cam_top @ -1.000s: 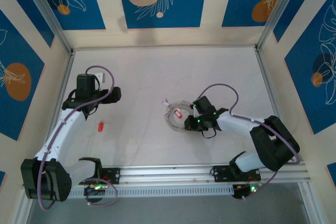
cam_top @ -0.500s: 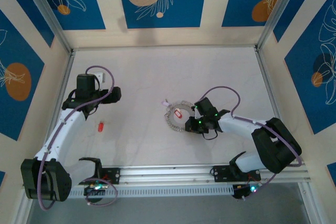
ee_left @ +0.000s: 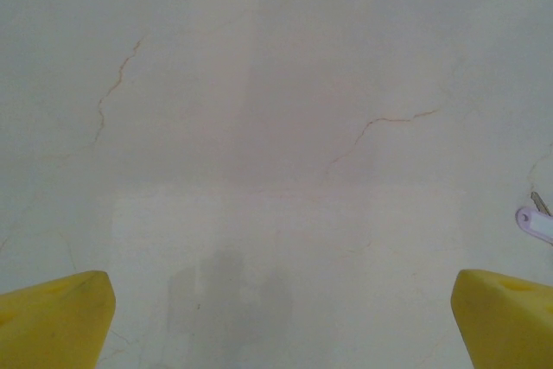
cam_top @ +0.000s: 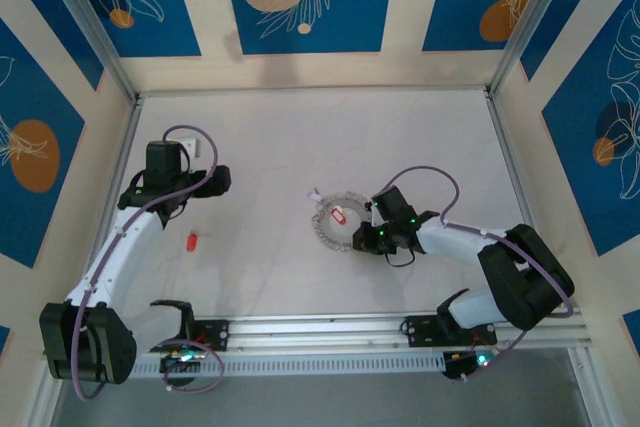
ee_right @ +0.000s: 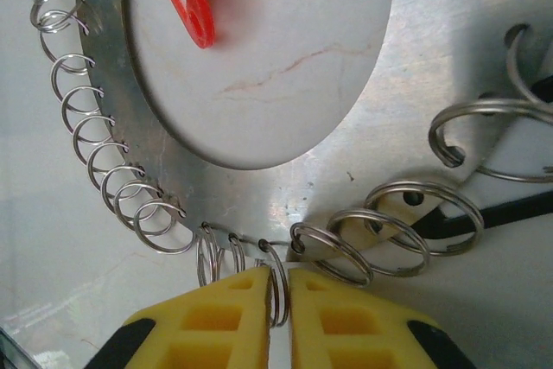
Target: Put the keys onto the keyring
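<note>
Pale stone-look worktop [cam_top: 300, 137] between blue leaf-print walls: the right pincer [ee_right: 276, 300] is clamped on one small wire loop [ee_right: 276, 258] on the rim of the keyring [ee_right: 346, 179], seemingly to steady it, while the left pincer [ee_left: 282, 291] hangs spread wide, apparently ready for the red key [cam_top: 191, 241] lying loose, well apart from the keyring.

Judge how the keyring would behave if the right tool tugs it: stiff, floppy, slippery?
The keyring looks like a flat metal plate, so probably stiff, and likely to slide on the smooth table rather than roll. The small ring in the right tool hangs loosely from a hole, so it may pivot or slip when pulled.
</note>
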